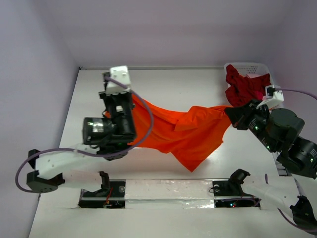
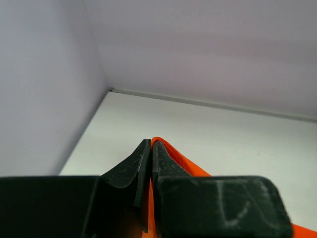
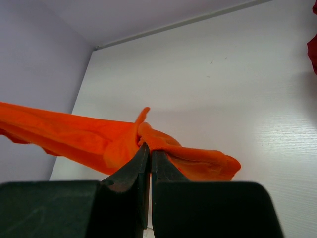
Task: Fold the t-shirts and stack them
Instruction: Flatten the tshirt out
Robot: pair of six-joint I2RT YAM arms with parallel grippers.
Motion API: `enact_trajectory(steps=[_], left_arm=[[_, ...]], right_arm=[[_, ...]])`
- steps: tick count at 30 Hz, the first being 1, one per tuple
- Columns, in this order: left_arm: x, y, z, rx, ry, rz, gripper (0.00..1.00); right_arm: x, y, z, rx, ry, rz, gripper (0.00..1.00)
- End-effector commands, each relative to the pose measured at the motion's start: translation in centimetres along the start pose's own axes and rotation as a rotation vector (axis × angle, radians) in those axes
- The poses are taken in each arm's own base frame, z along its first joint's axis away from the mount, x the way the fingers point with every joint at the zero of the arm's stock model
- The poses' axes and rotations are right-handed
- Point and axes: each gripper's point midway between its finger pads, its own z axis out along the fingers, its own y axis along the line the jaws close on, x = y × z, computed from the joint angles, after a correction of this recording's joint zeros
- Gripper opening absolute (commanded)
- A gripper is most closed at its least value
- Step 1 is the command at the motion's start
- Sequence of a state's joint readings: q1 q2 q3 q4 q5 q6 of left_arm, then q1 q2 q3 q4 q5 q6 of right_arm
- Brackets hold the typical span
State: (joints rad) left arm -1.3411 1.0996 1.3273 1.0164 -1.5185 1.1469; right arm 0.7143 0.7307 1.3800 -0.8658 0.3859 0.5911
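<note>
The bright orange t-shirt point(image 1: 185, 131) hangs stretched between both grippers above the middle of the table, its lower part sagging to a point toward the near side. My left gripper point(image 1: 130, 105) is shut on the shirt's left end; in the left wrist view point(image 2: 151, 144) orange cloth point(image 2: 188, 166) shows between and beside the jaws. My right gripper point(image 1: 232, 115) is shut on the shirt's right end; in the right wrist view point(image 3: 150, 148) the orange shirt point(image 3: 74, 134) bunches at the jaw tips and stretches away left. Dark crimson shirts point(image 1: 243, 84) lie heaped in the basket.
The white lattice basket point(image 1: 258, 67) stands at the far right corner, just behind my right arm. A crimson edge point(image 3: 313, 52) shows at the right of the right wrist view. The table's back wall and left wall close the workspace. A taped strip point(image 1: 168, 189) runs along the near edge.
</note>
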Motion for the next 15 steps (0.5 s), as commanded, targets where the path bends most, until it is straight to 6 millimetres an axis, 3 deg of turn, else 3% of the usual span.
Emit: enact_trajectory(steps=[1,3,4,5,10,15], left_arm=[[2.0,1.8,0.4,-0.086,0.093,-0.005,0.0],[3.1,1.5,0.9,-0.107,0.096,-0.02,0.0],[3.5,1.9,1.0,-0.112,0.109,0.049,0.0],[4.2,2.8,1.4,-0.123,0.114,-0.046,0.0],[6.2,3.8,2.8,-0.204,0.151,0.002,0.0],[6.8,5.5,3.4,-0.269,0.152,-0.021,0.0]], right_arm=[[-1.5,0.3,-0.5,-0.013,-0.051,0.015,0.0],[-1.6,0.5,-0.6,-0.02,-0.052,0.013,0.0],[-1.7,0.6,-0.6,-0.023,-0.051,0.012,0.0],[-1.8,0.7,-0.6,-0.026,-0.053,0.012,0.0],[-1.7,0.8,-0.5,-0.032,-0.047,0.006,0.0],[-1.6,1.0,-0.4,-0.04,-0.044,0.002,0.0]])
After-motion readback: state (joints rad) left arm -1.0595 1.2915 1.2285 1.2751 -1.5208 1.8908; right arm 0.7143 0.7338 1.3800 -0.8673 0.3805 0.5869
